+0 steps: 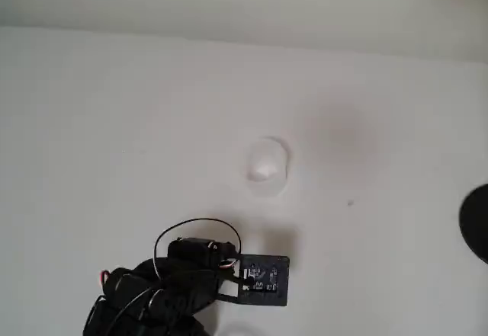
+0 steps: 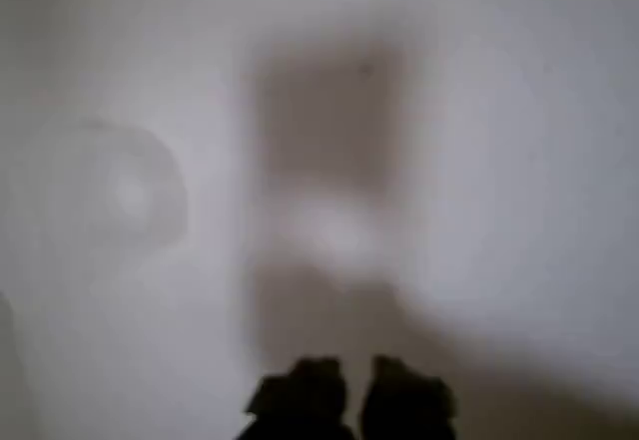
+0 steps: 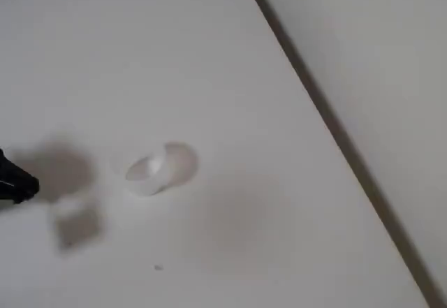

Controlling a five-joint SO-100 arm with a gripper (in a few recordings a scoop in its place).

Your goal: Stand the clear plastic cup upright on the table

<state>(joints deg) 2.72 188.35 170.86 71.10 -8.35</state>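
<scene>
The clear plastic cup (image 1: 267,168) is a faint whitish shape near the middle of the white table (image 1: 107,123). In the fixed view the cup (image 3: 160,167) seems to lie on its side, its round rim turned left. It also shows as a blurred ring (image 2: 110,193) at the left of the wrist view. My gripper (image 2: 351,400) has its two dark fingertips close together with nothing between them, and it is apart from the cup. From overhead, the arm's black plate (image 1: 264,280) sits below the cup. A dark tip of the gripper (image 3: 17,184) shows at the fixed view's left edge.
A dark round object (image 1: 476,222) pokes in at the right edge of the overhead view. The table's far edge (image 3: 328,123) runs diagonally against a pale wall. A small dark speck (image 1: 350,203) lies right of the cup.
</scene>
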